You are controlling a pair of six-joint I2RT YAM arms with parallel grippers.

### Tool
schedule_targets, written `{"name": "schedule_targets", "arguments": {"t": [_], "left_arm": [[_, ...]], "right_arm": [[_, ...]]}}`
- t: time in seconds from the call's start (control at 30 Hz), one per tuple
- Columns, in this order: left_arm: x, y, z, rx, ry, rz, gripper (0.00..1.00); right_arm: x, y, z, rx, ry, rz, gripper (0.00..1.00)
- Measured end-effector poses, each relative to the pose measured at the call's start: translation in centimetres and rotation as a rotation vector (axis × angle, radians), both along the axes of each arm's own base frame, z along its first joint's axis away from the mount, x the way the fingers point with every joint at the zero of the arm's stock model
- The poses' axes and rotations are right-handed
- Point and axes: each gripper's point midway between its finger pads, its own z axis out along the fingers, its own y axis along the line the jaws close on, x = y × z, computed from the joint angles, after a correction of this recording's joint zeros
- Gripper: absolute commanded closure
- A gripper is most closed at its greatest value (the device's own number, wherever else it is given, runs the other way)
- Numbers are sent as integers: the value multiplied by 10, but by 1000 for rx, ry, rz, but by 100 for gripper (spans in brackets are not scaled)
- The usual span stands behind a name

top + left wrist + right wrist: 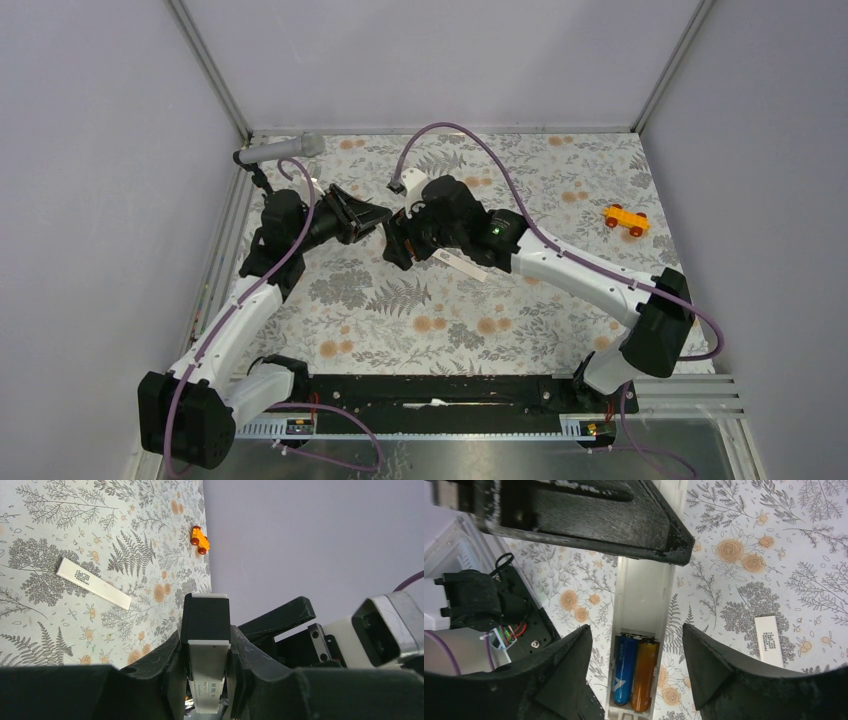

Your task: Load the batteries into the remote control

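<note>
Batteries [626, 667], one blue and one orange, lie side by side in the open slot at one end of the remote control [644, 590], and from the right wrist view both look fully seated. The left gripper [206, 647] pinches the remote control across its narrow sides, partway along from the slot end, and seems to hold it well above the flowered cloth [520, 330]. The right gripper [636, 630] is spread wide, a finger on either side of the slot end and touching nothing. The cover [93, 582] lies flat on the cloth below the remote control, on the right arm's side. The toy car [200, 540] sits well apart from the remote control on that same side, and the microphone [280, 150] stands off on its other side. I judge the remote control light, stiff and smooth, so it is best gripped across its long edges, as it is now. The cover is thin, flat and probably slippery, and hard to lift except by an edge. The cover carries a dark dotted block and the remote control a line of small print. The blue battery bears a pale mark. None of this is readable.
</note>
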Motion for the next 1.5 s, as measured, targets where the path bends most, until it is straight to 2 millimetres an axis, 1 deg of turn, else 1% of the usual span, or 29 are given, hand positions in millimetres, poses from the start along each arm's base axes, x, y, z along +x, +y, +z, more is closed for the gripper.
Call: {"name": "schedule_targets", "arguments": {"t": [0.1,0.17,0.23,0.27,0.33,0.43,0.5,0.6,0.67,0.77,0.83,0.9,0.97,1.07,1.17,1.37,1.43,1.47,1.5], "left_arm": [[0,0,0,7,-7,-2,100],[0,0,-1,13,-13,-4,97],[1,1,-1,19,-18,-1,87],[1,1,-1,23,-24,-1,81],[1,2,-2,29,-29,4,74],[0,4,-3,44,-31,16,46],[-3,9,-8,77,-24,36,28],[-7,23,-14,133,-15,87,8],[-9,35,-15,164,-23,132,1],[-11,57,-14,205,-36,207,1],[-12,71,-17,235,-30,253,1],[-14,86,-26,283,-6,307,1],[-16,98,-36,334,19,348,1],[-22,109,-48,403,45,374,1],[-26,113,-54,448,49,369,1],[-27,111,-64,488,56,319,1],[-28,109,-65,491,54,301,1],[-28,108,-66,492,54,293,1],[-27,108,-66,493,51,288,1]], "right_arm": [[2,-2,-8,-30,-1,-6,52],[2,-2,-7,-32,-4,-5,62],[3,-2,-7,-31,-7,-11,69],[4,-3,-7,-33,-9,-16,71],[6,-3,-8,-38,-16,-19,72],[6,-4,-8,-48,-32,-11,72],[7,-5,-10,-60,-47,-1,72],[6,-9,-21,-94,-60,18,73],[4,-14,-33,-124,-58,30,73],[-4,-25,-60,-190,-33,51,73],[-9,-34,-78,-237,-19,69,72],[-14,-42,-94,-280,-9,87,68],[-18,-50,-108,-318,-7,108,68],[-18,-55,-123,-365,-17,144,67],[-17,-56,-146,-427,-18,194,66],[-23,-62,-206,-562,59,283,66],[-25,-65,-220,-594,82,296,66],[-25,-65,-224,-603,88,299,64],[-23,-64,-224,-604,85,300,62]]}}
